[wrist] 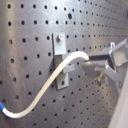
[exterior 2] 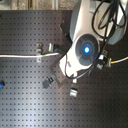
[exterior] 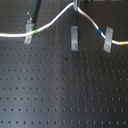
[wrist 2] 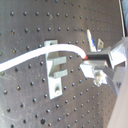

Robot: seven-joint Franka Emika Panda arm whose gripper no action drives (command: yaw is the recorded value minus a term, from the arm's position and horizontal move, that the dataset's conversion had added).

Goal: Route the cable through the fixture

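The white cable [exterior: 50, 21] comes from the first exterior view's left, past a green band at the slanted clip [exterior: 28, 33]. It rises to a peak at the top edge, then drops right past blue and yellow bands. My gripper [exterior: 76, 4] is shut on the cable at that peak, above the fixture [exterior: 74, 38], a narrow upright grey clip. In both wrist views the cable [wrist: 47, 85] [wrist 2: 45, 51] arcs from my fingertips [wrist: 96, 61] [wrist 2: 94, 60] across the front of the fixture [wrist: 60, 46] [wrist 2: 54, 72]. It does not sit in the fixture's slot.
A shorter, wider grey clip [exterior: 107, 41] stands to the first exterior view's right of the fixture. A dark cylinder [exterior: 32, 10] leans at the top left. In the second exterior view the arm [exterior 2: 85, 47] hides most of the board's middle. All rests on a black perforated board [exterior: 60, 95].
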